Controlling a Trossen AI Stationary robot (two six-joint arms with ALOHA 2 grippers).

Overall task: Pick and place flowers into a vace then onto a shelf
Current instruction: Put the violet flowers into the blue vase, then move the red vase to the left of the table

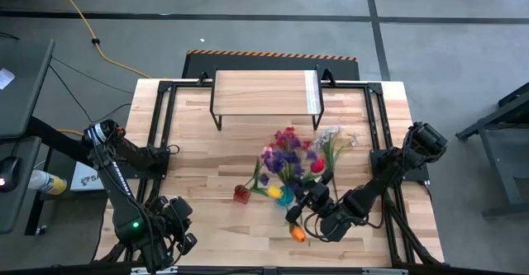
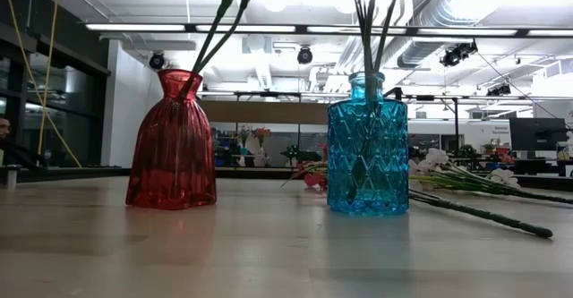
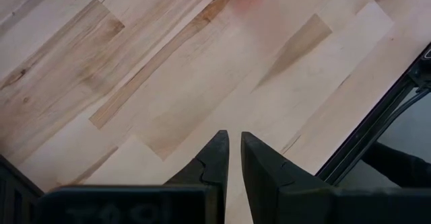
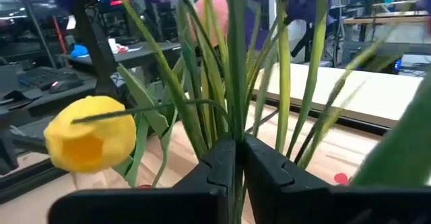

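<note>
The right gripper (image 4: 236, 158), pinched narrow on a green stem (image 4: 236, 62), sits just beside the blue vase (image 1: 286, 196), the stem's length running upward. Farther off, the left gripper (image 3: 233, 158) waits, nearly closed and empty. The shelf (image 1: 264, 92) stands beyond the vase.

Flowers (image 1: 289, 155) bunched upright in blue vase (image 2: 367, 146), stems green, heads purple, pink, yellow; one stem in red vase (image 2: 173, 141); white sprays (image 1: 333, 136) lying flat nearby. Shelf (image 1: 263, 92) behind, wooden top, black legs.
</note>
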